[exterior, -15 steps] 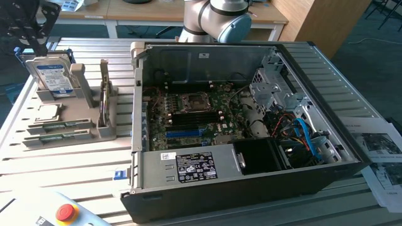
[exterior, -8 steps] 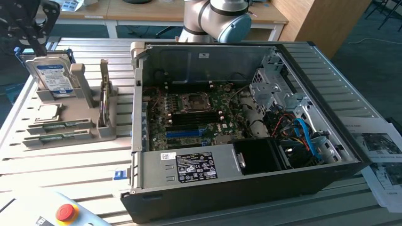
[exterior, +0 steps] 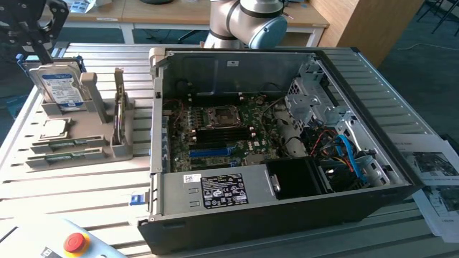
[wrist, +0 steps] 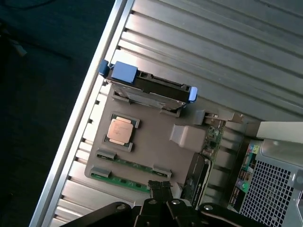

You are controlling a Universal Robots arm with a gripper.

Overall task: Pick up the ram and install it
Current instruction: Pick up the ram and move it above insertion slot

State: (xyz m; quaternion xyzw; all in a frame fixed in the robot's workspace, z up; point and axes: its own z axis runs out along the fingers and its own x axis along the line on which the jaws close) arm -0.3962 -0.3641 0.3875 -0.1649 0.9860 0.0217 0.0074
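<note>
Open computer case, nearest me, holds the motherboard. Beside it on the surface, the grey holder carries the ram, two green sticks lying flat in its near slots, then the processor, then the upright hard drive. My gripper hangs above, jaws together.

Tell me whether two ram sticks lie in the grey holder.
Yes, two green ram sticks lie side by side in the grey holder.
</note>
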